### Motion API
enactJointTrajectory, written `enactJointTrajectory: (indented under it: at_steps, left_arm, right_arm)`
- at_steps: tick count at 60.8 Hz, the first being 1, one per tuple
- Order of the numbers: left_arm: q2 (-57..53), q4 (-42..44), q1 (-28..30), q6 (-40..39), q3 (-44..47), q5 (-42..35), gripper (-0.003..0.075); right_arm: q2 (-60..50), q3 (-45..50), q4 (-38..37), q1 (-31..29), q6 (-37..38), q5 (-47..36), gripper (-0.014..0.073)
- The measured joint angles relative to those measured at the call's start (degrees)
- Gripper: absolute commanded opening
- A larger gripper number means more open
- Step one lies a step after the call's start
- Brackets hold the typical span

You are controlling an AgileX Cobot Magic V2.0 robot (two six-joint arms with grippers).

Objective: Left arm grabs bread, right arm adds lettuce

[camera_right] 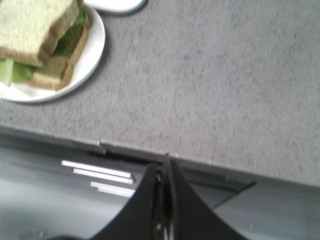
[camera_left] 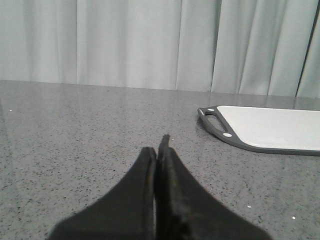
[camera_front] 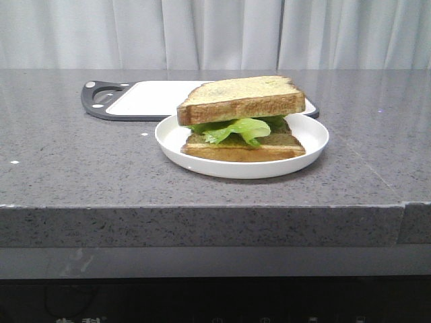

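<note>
The bread (camera_front: 241,99), a thick toasted slice, lies on top of the lettuce (camera_front: 237,128). The lettuce rests on a thinner slice (camera_front: 242,147) on a white plate (camera_front: 176,136). No arm shows in the front view. My left gripper (camera_left: 157,147) is shut and empty, low over bare counter, with the cutting board off to one side. My right gripper (camera_right: 162,167) is shut and empty over the counter's front edge, well apart from the plate (camera_right: 90,50). The right wrist view also shows the bread (camera_right: 32,25) and the lettuce (camera_right: 12,70).
A white cutting board with a black rim and handle (camera_front: 145,97) lies behind the plate and also shows in the left wrist view (camera_left: 270,127). Grey curtains hang behind the counter. The counter's front edge (camera_right: 130,152) drops off right by the right gripper.
</note>
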Motion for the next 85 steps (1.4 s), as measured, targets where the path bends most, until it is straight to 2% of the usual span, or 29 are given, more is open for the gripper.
enactJointTrajectory:
  at_steps: [9,21,32,45,85]
  left_arm:
    - [0.0,0.0,0.0,0.0,0.0,0.0,-0.0020]
    - [0.0,0.0,0.0,0.0,0.0,0.0,-0.0020]
    - [0.0,0.0,0.0,0.0,0.0,0.0,-0.0020]
    - [0.0,0.0,0.0,0.0,0.0,0.0,-0.0020]
    - [0.0,0.0,0.0,0.1,0.0,0.0,-0.0020]
  right_arm:
    - [-6.3,10.1,0.0,0.0,0.0,-15.3,-0.0118]
    - [-18.0,29.4,0.0,0.0,0.0,-36.7,-0.0118]
    - [-26.6,42.5,0.0,0.0,0.0,-48.3,-0.0118]
    - [-31.2,49.0,0.0,-0.4,0.0,-50.7,-0.0118]
    - [-31.1,49.0,0.0,-1.8,0.0,-51.3,-0.0118]
